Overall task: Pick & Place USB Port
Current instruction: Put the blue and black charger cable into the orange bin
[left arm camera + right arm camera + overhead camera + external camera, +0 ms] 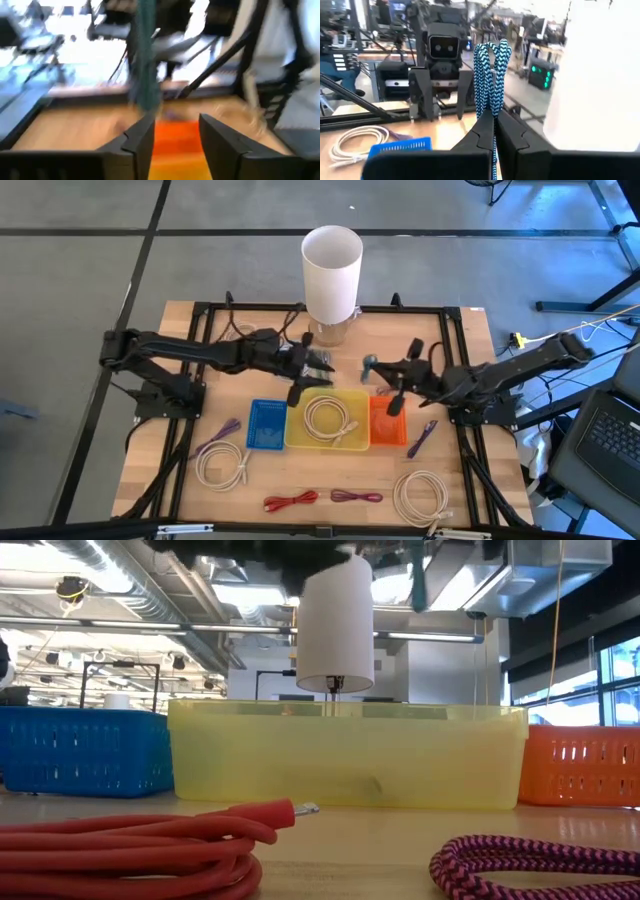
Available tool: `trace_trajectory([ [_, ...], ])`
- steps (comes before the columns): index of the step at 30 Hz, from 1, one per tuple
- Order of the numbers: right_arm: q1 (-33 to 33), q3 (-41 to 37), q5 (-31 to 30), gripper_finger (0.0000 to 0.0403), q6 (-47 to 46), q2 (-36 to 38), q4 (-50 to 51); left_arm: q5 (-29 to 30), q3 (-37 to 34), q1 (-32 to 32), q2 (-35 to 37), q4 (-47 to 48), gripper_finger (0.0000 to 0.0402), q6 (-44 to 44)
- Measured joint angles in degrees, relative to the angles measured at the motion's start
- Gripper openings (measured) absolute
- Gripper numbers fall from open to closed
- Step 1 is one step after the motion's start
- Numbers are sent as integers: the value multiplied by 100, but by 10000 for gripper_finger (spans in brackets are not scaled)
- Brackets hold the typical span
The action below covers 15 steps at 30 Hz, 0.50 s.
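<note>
A blue-and-white braided cable point(491, 75) is held in my right gripper point(495, 117), which is shut on it. In the high view this gripper point(376, 372) hovers past the far edges of the yellow bin point(345, 442) and the orange bin point(388, 430), and the cable point(368, 363) shows at its tip. My left gripper point(175, 137) is open and holds nothing. It faces the right gripper from the table's left, above the yellow bin's far left corner point(318, 370). It shows in the right wrist view too point(442, 75). My right gripper pinches the folded bundle of the blue braided cable between its two fingers, several strands together point(490, 107). The fingers come roughly level from the table's right. The looped end point(492, 52) sticks out past the fingertips, and the cable is lifted clear of the table.
A tall white cylinder point(332, 260) stands at the far edge. A blue bin point(266, 425) sits left of the yellow one. Loose cables lie near the front: white coils point(222, 465) point(422, 495), red point(290, 501), maroon point(357, 497) and purple ones point(220, 435) point(422, 437).
</note>
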<state>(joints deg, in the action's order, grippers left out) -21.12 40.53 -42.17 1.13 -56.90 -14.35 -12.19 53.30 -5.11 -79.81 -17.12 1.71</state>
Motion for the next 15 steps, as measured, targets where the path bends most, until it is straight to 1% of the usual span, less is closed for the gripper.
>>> trace_trajectory([
  [4,-212,1,-92,1,-750,327,887,636,0,20,454,1557,176,5],
  [6,-316,1,-114,1,-1175,428,1272,938,-2,13,637,2377,182,-47],
  [9,-469,1,-321,1,-1860,457,1795,1383,-82,12,875,3410,184,-367],
  [12,-626,1,-474,1,-2625,427,2145,1770,-336,18,1123,3950,184,-740],
  [15,-776,1,-485,0,-3370,314,2243,2088,-750,14,1407,4068,184,-1061],
])
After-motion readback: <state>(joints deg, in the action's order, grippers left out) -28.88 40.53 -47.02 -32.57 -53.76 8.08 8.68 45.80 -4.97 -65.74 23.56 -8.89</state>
